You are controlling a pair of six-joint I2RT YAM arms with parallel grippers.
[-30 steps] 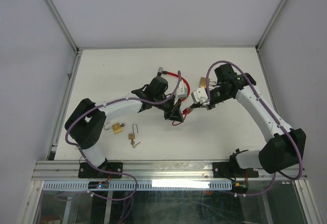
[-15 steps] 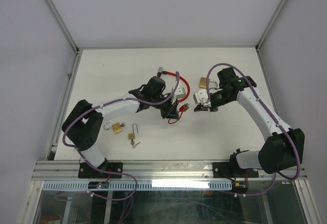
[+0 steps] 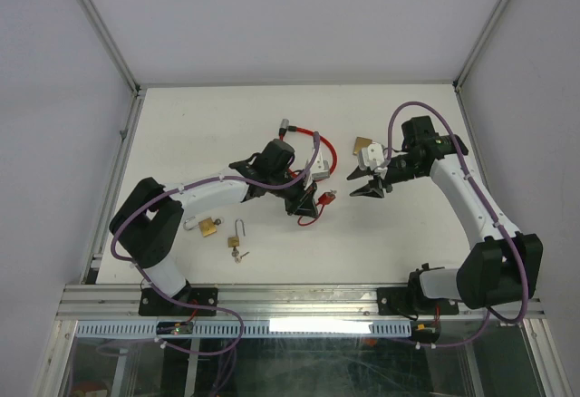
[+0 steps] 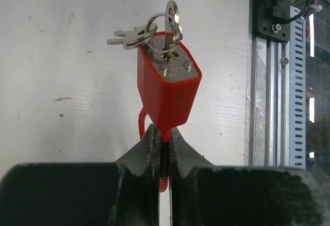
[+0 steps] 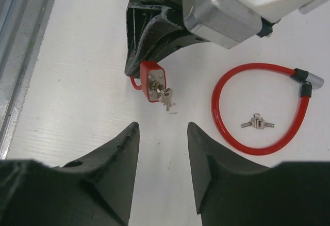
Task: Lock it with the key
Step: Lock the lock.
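1. The right gripper (image 5: 162,126) stands with its fingers apart and nothing between them, over the white table (image 5: 77,97).
2. Beyond it, the left gripper (image 5: 138,67) clamps a red padlock (image 5: 152,84) by its shackle. A key (image 5: 166,97) sits in the keyhole.
3. A red cable lock (image 5: 214,105) lies looped at right, with a small key bunch (image 5: 256,123) inside the loop.

A red cable lock (image 5: 215,107) rings a small key bunch (image 5: 256,123); a brass padlock (image 3: 209,227) lies well apart.

Left gripper (image 4: 164,135), extended toward the table's centre, pinches the red padlock (image 4: 167,89) by its shackle; right gripper (image 5: 162,133) faces it, jaws apart.
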